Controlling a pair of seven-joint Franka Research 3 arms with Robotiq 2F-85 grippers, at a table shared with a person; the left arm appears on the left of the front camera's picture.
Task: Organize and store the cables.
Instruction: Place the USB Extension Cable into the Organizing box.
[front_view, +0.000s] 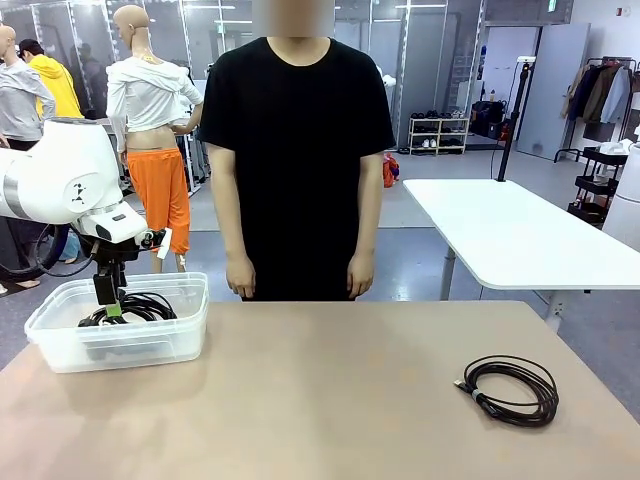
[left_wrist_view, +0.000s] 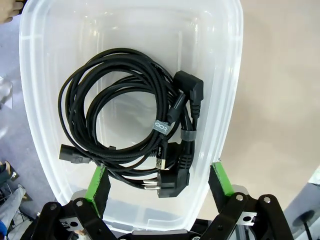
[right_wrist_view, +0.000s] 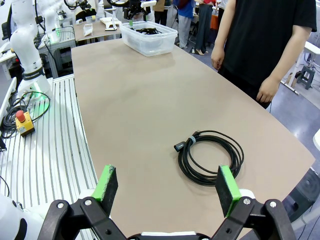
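Both wide open and empty: left fingers (left_wrist_view: 97, 182) over cables (left_wrist_view: 162, 127) in the 9 o'clock tub (left_wrist_view: 220, 75), right fingers (right_wrist_view: 227, 187) above the 4 o'clock cable (right_wrist_view: 184, 162).

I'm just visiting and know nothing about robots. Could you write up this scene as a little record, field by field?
Table: tan, with a person standing at the far side, hands down
Tub: clear plastic, on the robot's left
Stored: coiled black cables in the tub
Not yet stored: one coiled black cable on the robot's right
Left gripper: open, above the tub, holding nothing
Right gripper: open, above the loose cable, not touching it
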